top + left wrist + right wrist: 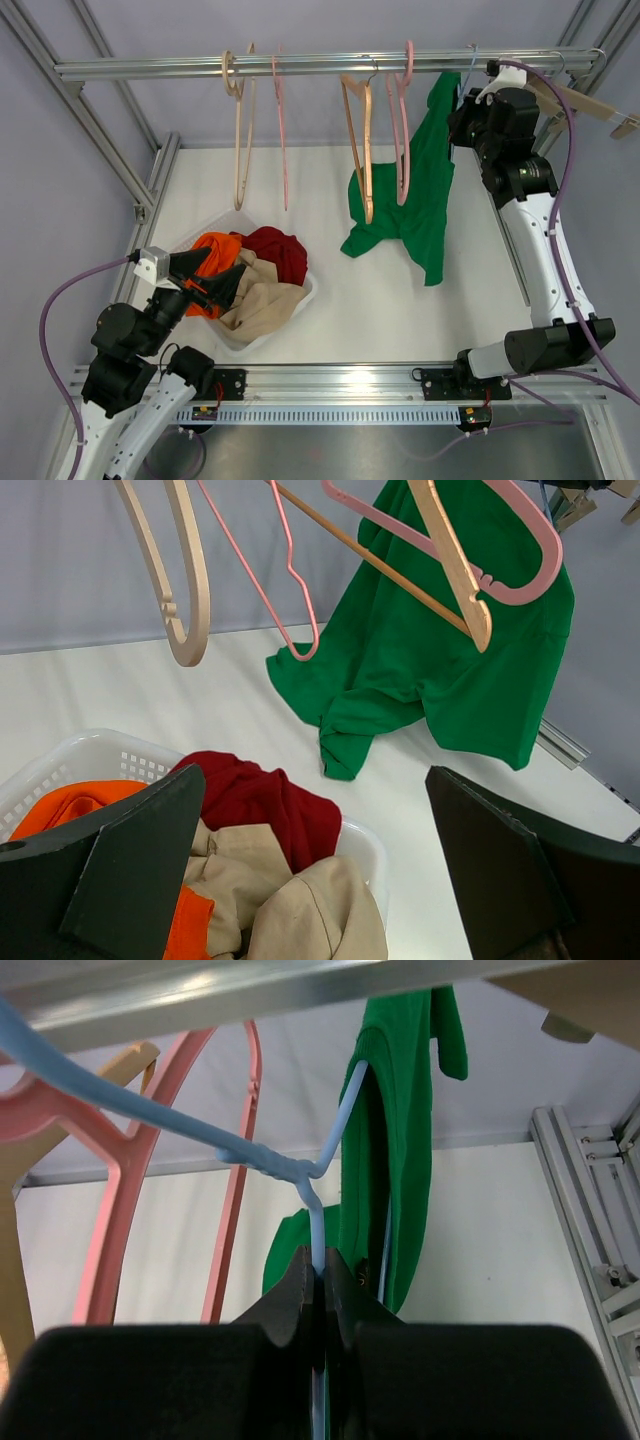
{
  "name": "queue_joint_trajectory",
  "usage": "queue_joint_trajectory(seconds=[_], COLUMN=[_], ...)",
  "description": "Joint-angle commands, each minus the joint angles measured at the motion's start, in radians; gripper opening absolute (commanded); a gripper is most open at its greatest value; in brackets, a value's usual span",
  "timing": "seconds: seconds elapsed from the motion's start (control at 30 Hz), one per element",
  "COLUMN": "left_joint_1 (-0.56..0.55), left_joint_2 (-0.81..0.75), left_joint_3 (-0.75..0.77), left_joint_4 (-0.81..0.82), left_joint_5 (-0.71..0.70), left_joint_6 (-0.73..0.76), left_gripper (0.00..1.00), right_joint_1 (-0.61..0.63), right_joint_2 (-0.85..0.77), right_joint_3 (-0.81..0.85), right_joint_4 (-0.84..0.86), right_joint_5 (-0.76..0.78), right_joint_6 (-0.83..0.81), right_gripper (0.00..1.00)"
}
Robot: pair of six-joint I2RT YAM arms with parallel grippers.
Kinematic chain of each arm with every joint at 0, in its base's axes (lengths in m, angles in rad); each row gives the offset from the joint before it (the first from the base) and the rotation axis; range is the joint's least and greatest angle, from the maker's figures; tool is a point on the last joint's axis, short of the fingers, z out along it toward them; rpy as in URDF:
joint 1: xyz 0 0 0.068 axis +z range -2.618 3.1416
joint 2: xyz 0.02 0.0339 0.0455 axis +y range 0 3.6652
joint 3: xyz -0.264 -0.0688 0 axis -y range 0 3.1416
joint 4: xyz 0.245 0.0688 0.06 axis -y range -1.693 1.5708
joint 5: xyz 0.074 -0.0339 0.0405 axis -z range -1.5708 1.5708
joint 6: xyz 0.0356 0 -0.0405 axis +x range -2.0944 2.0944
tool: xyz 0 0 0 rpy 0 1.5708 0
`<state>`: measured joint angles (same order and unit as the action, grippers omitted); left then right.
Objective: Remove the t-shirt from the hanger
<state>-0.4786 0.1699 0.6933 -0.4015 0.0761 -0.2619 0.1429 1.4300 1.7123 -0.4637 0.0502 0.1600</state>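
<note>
From the overhead view, the green t-shirt (415, 190) hangs at the right end of the metal rail (300, 65) on a thin blue hanger (471, 62). It drapes down and to the left, and its lower folds reach the white bench (350, 320). The right pincer (466, 97) is raised to the rail, right beside the shirt's top. Bare wooden and pink hangers hang along the rail to the left. The left pincer (222, 275) is held high at the near left with its jaws spread wide, over a white basket (305, 295) holding an orange garment (212, 248), a dark red garment (282, 250) and a beige garment (265, 300).

The left wrist view shows the two dark fingers (130, 870) far apart with nothing between them, above the basket (90, 755) and its clothes. Beyond, the t-shirt (460, 670) hangs behind a wooden hanger (455, 560) and a thick pink hanger (530, 570), its hem resting on the bench (200, 690).

In the right wrist view, the pincer (320, 1275) is clamped narrowly on the blue hanger (180, 1125), just below its twisted neck. The t-shirt (395, 1140) hangs on the hanger's far arm, just under the rail (250, 990).
</note>
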Motion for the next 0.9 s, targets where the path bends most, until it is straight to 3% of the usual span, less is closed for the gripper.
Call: queue_joint_trajectory(seconds=[0.0, 0.47, 0.67, 0.87], left_joint_1=[-0.005, -0.005, -0.005, -0.038], left_joint_2=[0.011, 0.048, 0.184, 0.281], left_joint_3=[-0.005, 0.000, 0.054, 0.107], left_joint_4=[0.039, 0.064, 0.124, 0.150], left_joint_5=[0.037, 0.114, 0.400, 0.399], left_joint_6=[0.009, -0.011, -0.074, -0.151], left_gripper=[0.99, 0.99, 0.96, 0.96], right_joint_1=[-0.005, 0.000, 0.009, 0.020], right_joint_2=[-0.063, -0.334, -0.486, -0.667], right_joint_3=[-0.046, -0.374, -0.531, -0.626], right_joint_4=[0.114, 0.151, 0.126, 0.070], right_joint_5=[-0.074, -0.116, -0.151, -0.135], right_joint_6=[-0.013, 0.124, 0.196, 0.266], right_gripper=[0.00, 0.00, 0.00, 0.00])
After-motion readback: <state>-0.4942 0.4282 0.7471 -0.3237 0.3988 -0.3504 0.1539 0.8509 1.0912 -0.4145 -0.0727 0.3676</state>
